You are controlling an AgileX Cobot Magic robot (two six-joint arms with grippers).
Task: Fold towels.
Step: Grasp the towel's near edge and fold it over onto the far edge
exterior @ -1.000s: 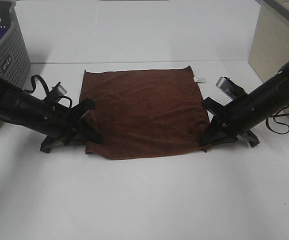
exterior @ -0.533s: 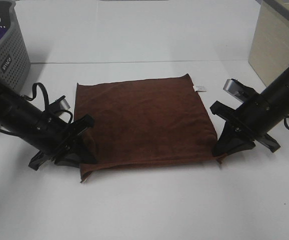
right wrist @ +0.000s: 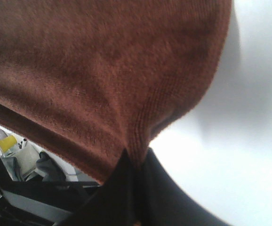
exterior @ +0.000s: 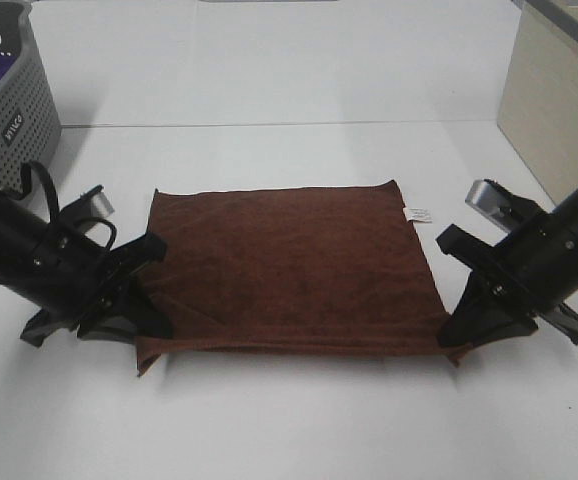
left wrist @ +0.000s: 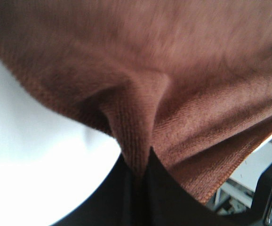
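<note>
A brown towel (exterior: 289,270) is spread open on the white table, its near edge held up, a white tag (exterior: 419,213) at its far right corner. My left gripper (exterior: 147,338) is shut on the towel's near left corner and my right gripper (exterior: 455,338) is shut on its near right corner. The left wrist view shows the towel (left wrist: 173,84) bunched into a fold where my closed jaws pinch it. The right wrist view shows the towel (right wrist: 93,70) pinched the same way.
A grey perforated laundry basket (exterior: 14,105) stands at the far left, with something purple inside. A beige bin (exterior: 559,100) stands at the far right. The white table (exterior: 289,60) stretches beyond the towel.
Both grippers have moved toward the near edge of the table, dragging the towel with them. The towel has slid nearer and lies a little wider.
</note>
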